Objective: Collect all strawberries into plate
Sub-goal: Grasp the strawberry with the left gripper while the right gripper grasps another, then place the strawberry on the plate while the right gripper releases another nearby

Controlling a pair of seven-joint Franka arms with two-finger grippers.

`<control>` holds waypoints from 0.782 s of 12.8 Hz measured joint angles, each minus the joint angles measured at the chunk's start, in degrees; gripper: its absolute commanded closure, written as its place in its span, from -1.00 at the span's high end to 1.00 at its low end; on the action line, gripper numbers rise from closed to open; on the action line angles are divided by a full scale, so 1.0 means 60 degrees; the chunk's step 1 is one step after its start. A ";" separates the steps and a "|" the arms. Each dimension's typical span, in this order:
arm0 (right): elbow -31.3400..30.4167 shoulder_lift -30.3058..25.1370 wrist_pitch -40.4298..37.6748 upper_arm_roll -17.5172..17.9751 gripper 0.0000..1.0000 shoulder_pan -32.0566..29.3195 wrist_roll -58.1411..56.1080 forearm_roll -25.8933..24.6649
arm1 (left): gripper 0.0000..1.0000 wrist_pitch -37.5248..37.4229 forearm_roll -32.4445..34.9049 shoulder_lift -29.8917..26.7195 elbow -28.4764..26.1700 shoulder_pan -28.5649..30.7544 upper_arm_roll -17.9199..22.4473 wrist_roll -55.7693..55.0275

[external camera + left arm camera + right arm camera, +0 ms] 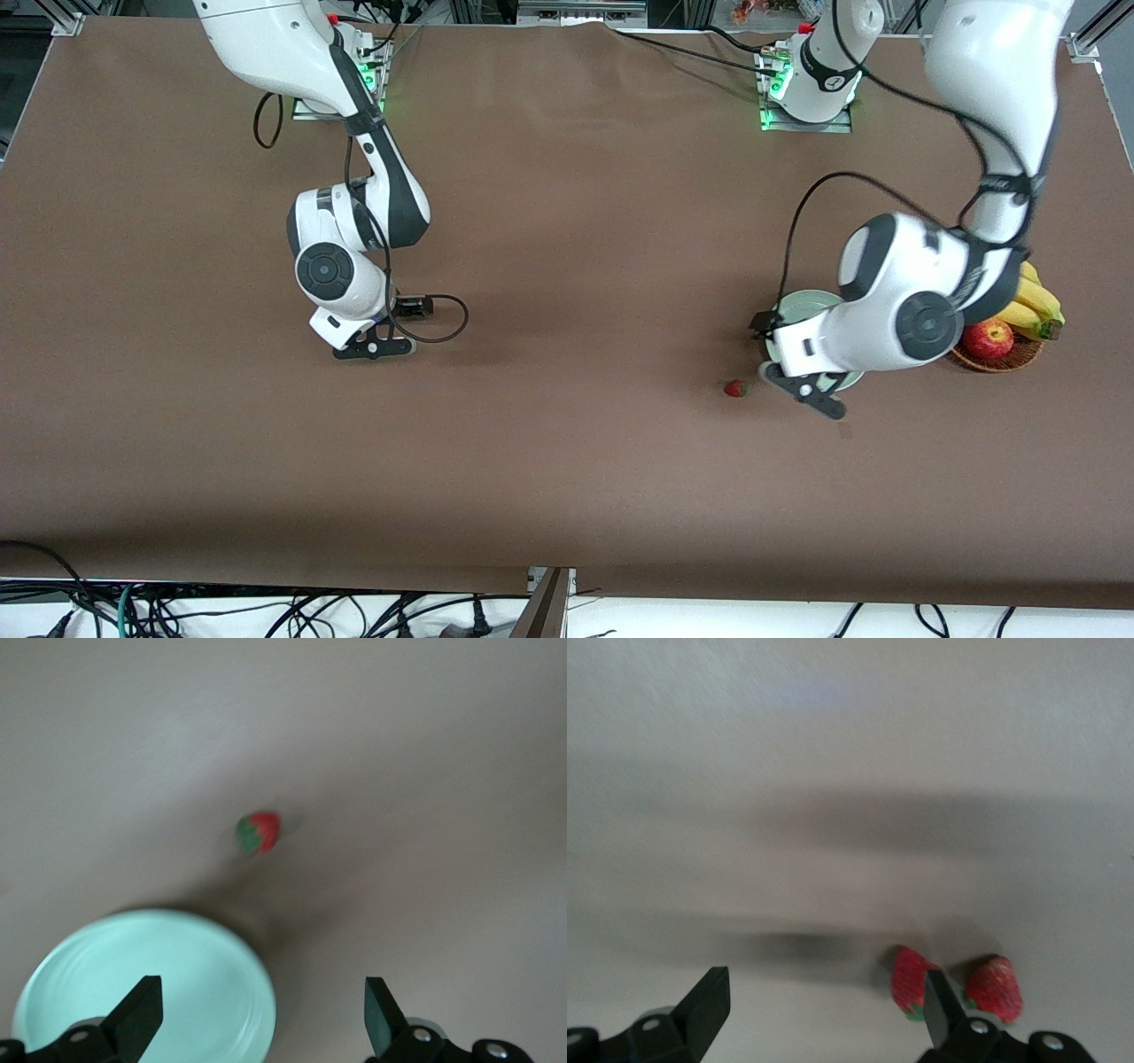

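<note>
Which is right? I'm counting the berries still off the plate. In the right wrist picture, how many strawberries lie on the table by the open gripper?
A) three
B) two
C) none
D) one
B: the right wrist view shows two strawberries lying on the table, beside one finger of the right gripper.

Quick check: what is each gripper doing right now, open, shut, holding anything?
Left gripper: open, holding nothing, above the plate's edge.
Right gripper: open, holding nothing, low over the table by two strawberries.
</note>
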 measured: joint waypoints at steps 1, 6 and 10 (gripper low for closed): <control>-0.0189 -0.0045 0.0171 -0.0050 0.90 0.0000 -0.0200 0.0000 | 1.00 0.0435 0.0559 0.0343 0.0000 -0.0300 -0.0010 0.0000; -0.1087 -0.0058 0.1250 -0.0234 0.46 -0.0010 -0.0971 0.0000 | 1.00 0.2544 0.1761 0.1319 -0.0169 -0.0650 0.0048 0.1018; -0.1135 -0.0074 0.1314 -0.0252 -0.19 -0.0009 -0.1011 0.0006 | -0.23 0.3119 0.1761 0.1700 -0.0293 -0.0434 0.0071 0.1747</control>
